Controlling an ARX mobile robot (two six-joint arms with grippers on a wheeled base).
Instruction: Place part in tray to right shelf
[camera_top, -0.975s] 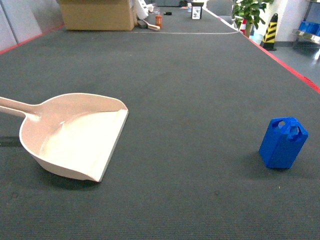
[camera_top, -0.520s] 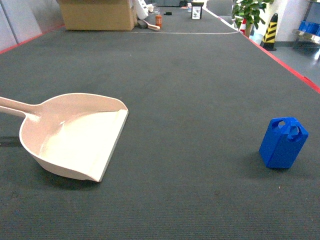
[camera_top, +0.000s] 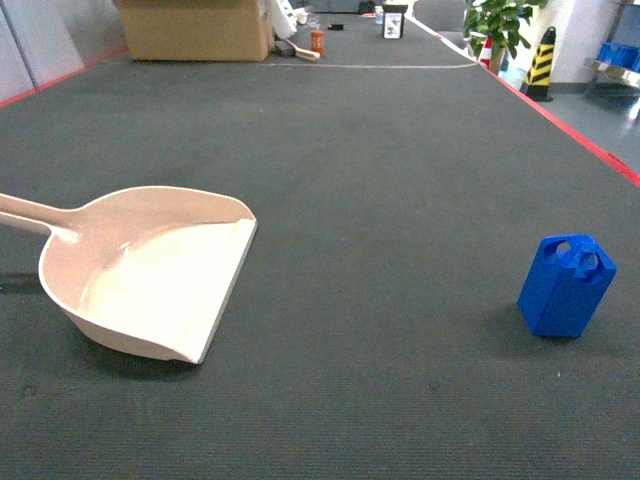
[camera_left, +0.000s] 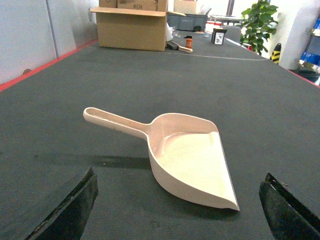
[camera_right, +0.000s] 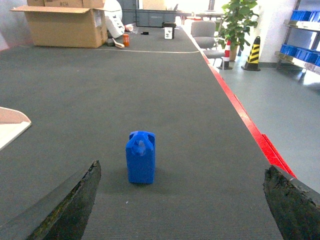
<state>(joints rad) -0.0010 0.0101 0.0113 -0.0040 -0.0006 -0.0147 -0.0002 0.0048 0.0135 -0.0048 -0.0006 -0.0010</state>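
While upright, blue part, handle loop on top

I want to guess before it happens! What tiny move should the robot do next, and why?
Probably the right hand should ease forward toward the blue part. Its fingers are spread wide and empty, the part stands upright straight ahead, apart from the empty tray.

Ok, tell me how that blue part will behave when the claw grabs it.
The blue part stands upright and taller than wide, so a sideways nudge would probably tip it. It looks like rigid plastic, likely light and unlikely to flex. Its smooth faces may slip; the handle loop on top offers a surer hold.
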